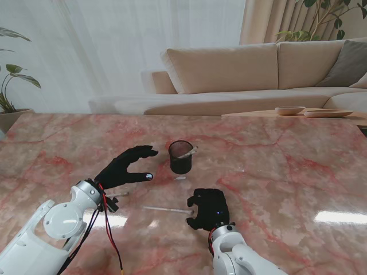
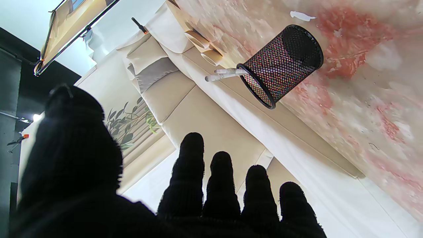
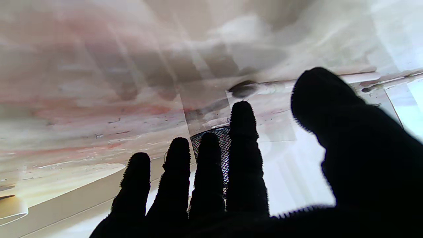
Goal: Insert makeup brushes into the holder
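Stand view shows us the black wire-mesh cylindrical holder (image 1: pixel 180 157) upright on the pink-veined marble table (image 1: pixel 287 172), with two slim white-handled makeup brushes (image 1: pixel 187 153) leaning out over its rim. Our black-gloved left hand (image 1: pixel 125 167) sits just left of the holder, apart from it, fingers spread and curved toward it, gripping nothing. Another thin white makeup brush (image 1: pixel 167 209) lies flat on the table, nearer to us than the holder, its tip just beside our black-gloved right hand (image 1: pixel 209 208). That hand hovers low over the marble, palm down, fingers apart and empty.

From the left wrist we see the holder (image 2: pixel 281 64) clear of the fingertips (image 2: pixel 191 145), with two white handles poking past its rim. From the right wrist the fingers (image 3: pixel 243 119) partly hide the holder (image 3: pixel 224 142).
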You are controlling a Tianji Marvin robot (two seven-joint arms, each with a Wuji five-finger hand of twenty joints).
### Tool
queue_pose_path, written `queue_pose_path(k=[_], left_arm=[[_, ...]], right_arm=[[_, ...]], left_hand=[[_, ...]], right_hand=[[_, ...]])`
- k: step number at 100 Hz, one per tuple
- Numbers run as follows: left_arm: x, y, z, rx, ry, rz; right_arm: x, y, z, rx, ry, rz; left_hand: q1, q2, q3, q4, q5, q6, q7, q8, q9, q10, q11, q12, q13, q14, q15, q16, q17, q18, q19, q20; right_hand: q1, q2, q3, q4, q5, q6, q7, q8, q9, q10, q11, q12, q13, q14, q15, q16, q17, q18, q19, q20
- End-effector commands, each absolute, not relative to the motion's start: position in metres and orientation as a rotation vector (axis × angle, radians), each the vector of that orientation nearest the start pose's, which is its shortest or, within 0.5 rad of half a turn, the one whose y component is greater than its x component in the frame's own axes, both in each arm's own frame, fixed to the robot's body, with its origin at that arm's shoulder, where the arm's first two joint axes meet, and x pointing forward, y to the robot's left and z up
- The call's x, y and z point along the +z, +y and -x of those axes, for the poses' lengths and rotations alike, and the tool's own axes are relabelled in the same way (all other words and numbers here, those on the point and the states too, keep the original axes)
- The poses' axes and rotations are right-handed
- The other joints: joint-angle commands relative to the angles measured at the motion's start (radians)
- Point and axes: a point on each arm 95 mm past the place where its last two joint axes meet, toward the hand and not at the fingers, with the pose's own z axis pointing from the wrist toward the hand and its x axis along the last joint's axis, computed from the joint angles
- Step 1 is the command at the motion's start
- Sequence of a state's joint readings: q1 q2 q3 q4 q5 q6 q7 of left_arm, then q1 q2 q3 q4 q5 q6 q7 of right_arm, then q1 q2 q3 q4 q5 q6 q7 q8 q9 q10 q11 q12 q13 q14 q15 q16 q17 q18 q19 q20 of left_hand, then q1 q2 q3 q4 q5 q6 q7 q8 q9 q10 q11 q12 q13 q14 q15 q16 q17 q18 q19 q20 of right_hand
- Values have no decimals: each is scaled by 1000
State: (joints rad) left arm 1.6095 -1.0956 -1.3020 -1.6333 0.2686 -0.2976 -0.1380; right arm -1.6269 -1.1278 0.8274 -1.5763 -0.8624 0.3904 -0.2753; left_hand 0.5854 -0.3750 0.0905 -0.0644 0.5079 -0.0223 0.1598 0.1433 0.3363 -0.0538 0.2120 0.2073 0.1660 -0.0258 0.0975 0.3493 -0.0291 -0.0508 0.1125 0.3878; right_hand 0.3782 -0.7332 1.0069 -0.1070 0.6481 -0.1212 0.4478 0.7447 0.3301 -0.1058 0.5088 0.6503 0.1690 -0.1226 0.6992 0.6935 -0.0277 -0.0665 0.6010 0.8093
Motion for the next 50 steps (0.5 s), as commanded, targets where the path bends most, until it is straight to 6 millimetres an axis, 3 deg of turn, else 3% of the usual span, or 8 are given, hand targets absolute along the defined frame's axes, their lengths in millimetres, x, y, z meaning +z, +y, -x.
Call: queue_pose_path(k=[1, 30, 41, 50], left_arm=[[-307, 1, -388, -2166, 1271, 1694], [-306, 3, -389, -2163, 1270, 1684], [-305, 4, -388, -2164, 1266, 1684], [-305, 5, -388, -2165, 1262, 1683]], right_arm=[[-408, 97, -312, 1400, 1446, -1438], [-417, 106, -318, 1416, 1451, -1415], [-420, 109, -321, 1423, 1445, -1397], [-421, 109, -324, 1420, 1439, -1388]], left_hand=[[26, 24, -30, 23, 15, -6, 8, 5, -4, -10, -18, -15, -1, -46, -17, -9, -6, -15, -31, -2], [25, 27, -24, 24, 24, -11, 15, 9, 1, -10, -18, -15, 3, -46, -17, -9, -3, -17, -38, -13], [25, 25, -22, 23, 28, -11, 17, 10, 2, -8, -18, -15, 4, -46, -17, -9, -3, -19, -40, -16], [25, 26, -19, 24, 29, -12, 18, 11, 4, -7, -18, -15, 4, -44, -17, -9, -2, -18, -40, -18]], right_hand=[[44, -50, 30, -48, 40, -32, 25, 24, 13, -22, 19, 5, -4, -20, 14, -6, 3, -16, 15, 24], [79, -74, 70, -59, 88, -84, 113, 97, 46, -28, 39, 5, 21, -22, 26, -7, 15, -13, 34, 20], [139, -67, 34, -157, 106, -108, 158, 69, 76, -32, 51, 6, 39, -22, 34, -8, 22, -10, 52, 13], [178, -69, 21, -179, 113, -127, 269, -31, 105, -32, 57, 6, 53, -21, 39, -8, 31, -5, 70, 6]])
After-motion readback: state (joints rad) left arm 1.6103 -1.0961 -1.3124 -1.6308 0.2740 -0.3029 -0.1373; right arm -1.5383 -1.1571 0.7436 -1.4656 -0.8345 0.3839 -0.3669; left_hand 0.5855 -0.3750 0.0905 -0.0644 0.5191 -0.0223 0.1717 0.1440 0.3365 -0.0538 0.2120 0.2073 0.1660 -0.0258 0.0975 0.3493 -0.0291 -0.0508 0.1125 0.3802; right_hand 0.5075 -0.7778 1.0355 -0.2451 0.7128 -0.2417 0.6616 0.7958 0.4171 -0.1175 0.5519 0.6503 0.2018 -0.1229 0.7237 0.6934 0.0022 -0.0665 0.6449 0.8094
